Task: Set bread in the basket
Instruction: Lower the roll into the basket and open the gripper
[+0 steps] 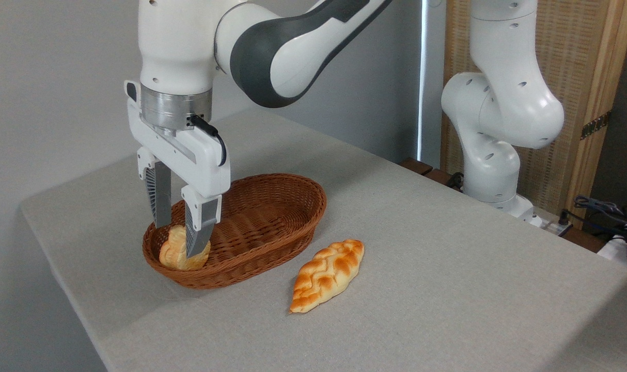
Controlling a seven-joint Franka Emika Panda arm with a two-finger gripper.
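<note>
Item one, the bread (176,253): I logged it lying inside the basket (272,206), at the near-left end, leaning against the inner wall there. I judged it sat that way because the wall slopes and the roll settled into the curve rather than flat on the bottom. Its longer axis ran roughly upright with a slight tilt, folds facing the camera, the narrower top toward the rim; the lower edge was hidden by the wicker. Item two, the gripper (178,238): it hung noticeably tilted over that end of the basket, fingers parted with a clear gap between them and gripping nothing. The near finger overlapped the roll in the view, and I could not tell whether it touched the roll or stood just in front of it. By my reading the jaws stood open because the roll was released and the placing was done; what remained was lifting clear without catching the rim. Item three, the braided loaf (327,275): on the table (448,289) just right of the basket, apart from it, lying diagonally, untouched.
</note>
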